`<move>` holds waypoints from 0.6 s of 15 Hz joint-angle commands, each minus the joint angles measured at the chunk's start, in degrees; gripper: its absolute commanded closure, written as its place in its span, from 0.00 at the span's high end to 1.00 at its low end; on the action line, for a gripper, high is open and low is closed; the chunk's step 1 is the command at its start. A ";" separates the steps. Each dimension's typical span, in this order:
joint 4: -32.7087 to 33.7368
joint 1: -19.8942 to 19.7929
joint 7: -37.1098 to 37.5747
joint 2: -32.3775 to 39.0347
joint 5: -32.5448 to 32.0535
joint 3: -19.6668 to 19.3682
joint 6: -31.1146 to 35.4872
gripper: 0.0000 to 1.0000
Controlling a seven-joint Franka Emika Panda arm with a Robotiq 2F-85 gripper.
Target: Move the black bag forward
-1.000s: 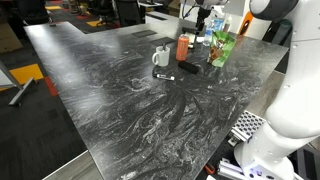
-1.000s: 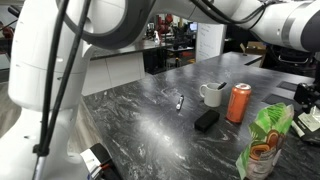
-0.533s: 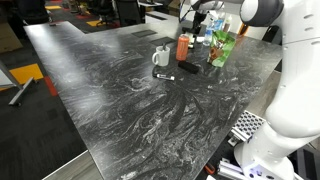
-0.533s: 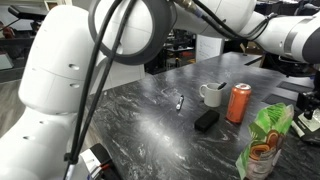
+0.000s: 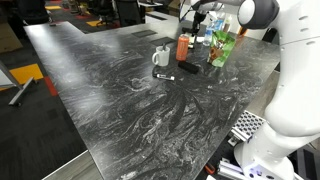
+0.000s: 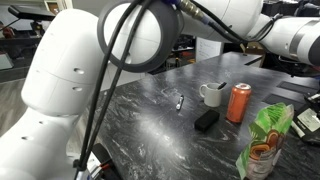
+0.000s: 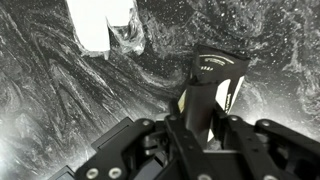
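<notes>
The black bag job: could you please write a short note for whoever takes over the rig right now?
Hand: up above the far end of the table, over the bag; partly open and closing.
Black bag: on the table, under the hand.
Done: nothing yet.
Left: descend, grasp the bag, move it forward.

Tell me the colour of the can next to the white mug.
The can is orange, clearest in an exterior view.
</notes>
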 commanded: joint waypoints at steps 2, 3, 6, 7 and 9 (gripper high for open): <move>2.25 -1.20 -0.65 1.26 1.96 0.83 -1.92 0.00; 2.15 -1.18 -0.56 1.10 2.18 0.85 -2.37 0.00; 1.51 -0.86 0.46 0.30 2.72 0.81 -5.14 0.00; 1.03 -0.36 1.78 -0.27 2.52 0.49 -7.44 0.00; 0.27 -0.22 2.41 -1.37 3.01 0.94 -13.88 0.00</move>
